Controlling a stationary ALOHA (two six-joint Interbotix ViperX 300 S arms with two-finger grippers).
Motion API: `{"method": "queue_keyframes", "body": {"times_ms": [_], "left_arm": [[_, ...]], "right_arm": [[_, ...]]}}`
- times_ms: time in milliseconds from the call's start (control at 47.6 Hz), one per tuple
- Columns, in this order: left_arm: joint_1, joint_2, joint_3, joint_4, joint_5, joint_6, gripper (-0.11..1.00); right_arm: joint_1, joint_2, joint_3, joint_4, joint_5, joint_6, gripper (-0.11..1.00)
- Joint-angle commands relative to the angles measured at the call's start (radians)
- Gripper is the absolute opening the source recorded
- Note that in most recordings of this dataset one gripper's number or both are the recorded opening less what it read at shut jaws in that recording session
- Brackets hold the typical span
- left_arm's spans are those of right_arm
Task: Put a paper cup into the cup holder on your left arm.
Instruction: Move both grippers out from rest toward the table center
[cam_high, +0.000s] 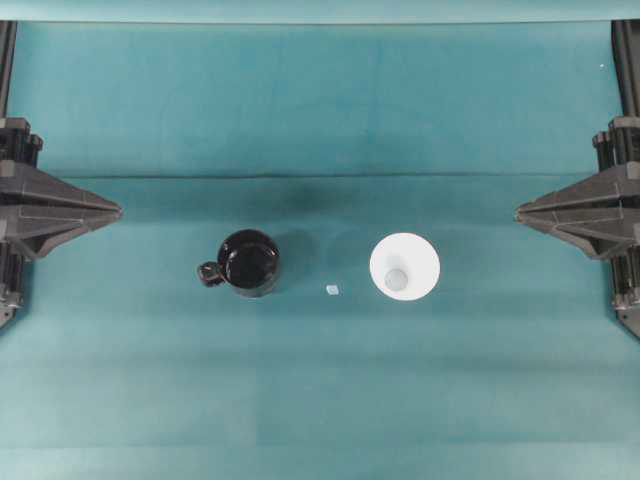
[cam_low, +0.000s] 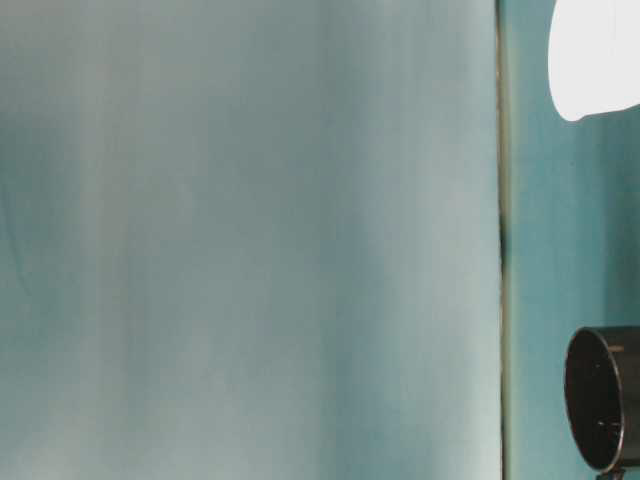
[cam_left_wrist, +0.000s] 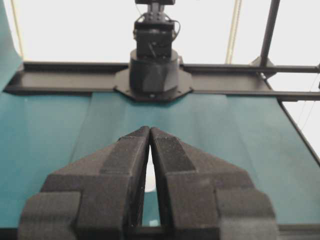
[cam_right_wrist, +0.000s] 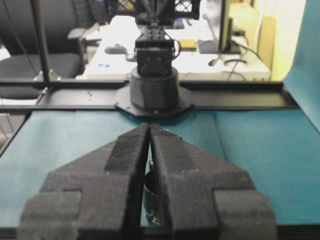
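The white paper cup (cam_high: 404, 267) stands mouth-up right of the table's middle; the table-level view shows it as a white shape (cam_low: 595, 55). The glossy black cup holder (cam_high: 248, 262) stands left of the middle, its lug pointing left, and appears at the table-level view's lower right (cam_low: 605, 400). My left gripper (cam_high: 118, 211) hangs at the far left edge, shut and holding nothing, well away from the holder. My right gripper (cam_high: 518, 212) hangs at the far right edge, also shut and holding nothing. In the wrist views both sets of jaws (cam_left_wrist: 150, 129) (cam_right_wrist: 150, 126) meet at their tips.
A tiny pale scrap of tape (cam_high: 332, 290) lies between holder and cup. Teal cloth (cam_high: 320, 390) covers the table, with a fold line across its far half. Each wrist view faces the opposite arm's black base (cam_left_wrist: 154, 70) (cam_right_wrist: 154, 85) on a black rail.
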Motion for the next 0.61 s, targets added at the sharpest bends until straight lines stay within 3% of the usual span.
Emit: {"method": "queue_keyframes", "body": {"times_ms": [0, 105, 168, 441, 588], "left_arm": [[-0.011, 0.012, -0.048, 0.011, 0.052, -0.021, 0.16], [-0.011, 0.029, -0.089, 0.012, 0.163, -0.034, 0.05], [-0.014, 0.041, -0.106, 0.012, 0.210, -0.031, 0.03], [-0.018, 0.153, -0.137, 0.012, 0.293, -0.058, 0.03], [-0.044, 0.275, -0.172, 0.012, 0.322, -0.156, 0.03]], "right_arm": [[0.002, 0.012, -0.025, 0.014, 0.002, 0.012, 0.16], [0.002, 0.034, -0.060, 0.069, 0.086, 0.049, 0.04], [0.002, 0.054, -0.081, 0.075, 0.160, 0.078, -0.02], [0.002, 0.156, -0.163, 0.077, 0.373, 0.144, -0.02], [0.002, 0.230, -0.207, 0.075, 0.433, 0.153, -0.02]]}}
